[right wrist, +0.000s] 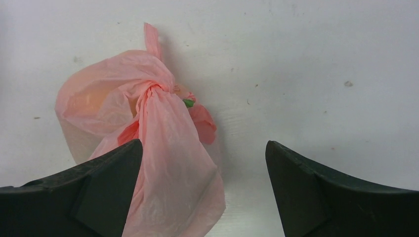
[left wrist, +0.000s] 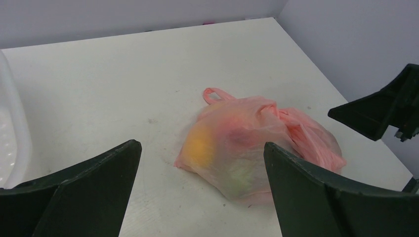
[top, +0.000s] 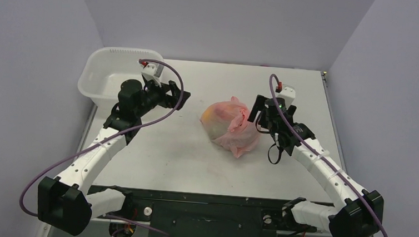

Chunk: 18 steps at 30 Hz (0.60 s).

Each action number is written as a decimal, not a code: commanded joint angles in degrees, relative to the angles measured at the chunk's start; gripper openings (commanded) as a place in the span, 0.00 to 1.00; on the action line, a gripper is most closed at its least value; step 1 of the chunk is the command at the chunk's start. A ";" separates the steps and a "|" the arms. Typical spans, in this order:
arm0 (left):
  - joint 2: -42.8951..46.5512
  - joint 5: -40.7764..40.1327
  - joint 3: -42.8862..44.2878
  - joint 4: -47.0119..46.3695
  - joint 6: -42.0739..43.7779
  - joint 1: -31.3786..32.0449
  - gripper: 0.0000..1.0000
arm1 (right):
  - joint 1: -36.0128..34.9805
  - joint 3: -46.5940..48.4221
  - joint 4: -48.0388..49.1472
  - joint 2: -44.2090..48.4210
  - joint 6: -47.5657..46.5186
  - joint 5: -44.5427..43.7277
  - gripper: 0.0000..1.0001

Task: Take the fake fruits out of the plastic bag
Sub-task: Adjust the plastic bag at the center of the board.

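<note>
The pink plastic bag [top: 232, 125] lies knotted shut at mid-table. The fake fruits show only as blurs through its film: an orange one [left wrist: 200, 145] and a lime-green one [left wrist: 242, 175]. A small green bit [right wrist: 188, 102] peeks out beside the knot [right wrist: 155, 89]. My left gripper [top: 175, 96] is open and empty, hovering left of the bag [left wrist: 257, 128] and apart from it. My right gripper [top: 260, 114] is open, close above the bag's right side; nothing lies between its fingers. The dark green fruit is hidden.
A white plastic basin [top: 113, 70] stands at the back left, behind my left arm; its wall shows in the left wrist view [left wrist: 12, 133]. Grey walls close the table on the left, back and right. The right gripper's finger [left wrist: 385, 108] shows in the left wrist view.
</note>
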State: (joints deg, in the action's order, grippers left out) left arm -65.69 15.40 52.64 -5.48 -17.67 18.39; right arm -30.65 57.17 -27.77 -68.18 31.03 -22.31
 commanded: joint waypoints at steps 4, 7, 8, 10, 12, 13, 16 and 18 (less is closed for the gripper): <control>-2.15 8.14 0.06 -5.50 -1.88 0.26 0.94 | 6.26 -2.55 13.31 1.20 5.64 18.77 0.90; -2.60 9.42 0.48 -5.27 -1.75 0.84 0.94 | 6.30 -1.09 13.43 -2.00 5.63 24.20 0.90; -2.86 10.19 0.55 -5.25 -1.75 0.96 0.94 | 6.26 -1.14 13.66 -2.59 5.60 26.58 0.89; -3.27 10.75 0.86 -4.61 -1.36 1.19 0.94 | 6.05 -1.85 14.10 -3.41 4.66 28.16 0.81; -3.53 10.33 1.44 -3.11 -0.14 1.90 0.93 | 5.25 -3.13 14.15 -3.29 2.86 27.41 0.78; -3.59 10.08 1.66 -2.69 0.72 2.17 0.93 | 4.27 -4.20 14.06 -2.82 1.68 26.70 0.76; -4.49 10.05 2.09 -1.94 1.36 3.57 0.92 | 1.28 -6.92 14.40 -2.14 -0.32 24.36 0.70; -5.39 10.49 2.46 -1.80 1.34 4.25 0.91 | -1.96 -8.50 14.11 -2.27 -1.30 20.32 0.61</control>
State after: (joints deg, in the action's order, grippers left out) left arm -69.73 24.18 52.66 -6.63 -17.89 21.17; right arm -28.03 51.24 -15.77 -71.57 32.91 1.96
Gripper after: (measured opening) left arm 0.922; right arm 0.664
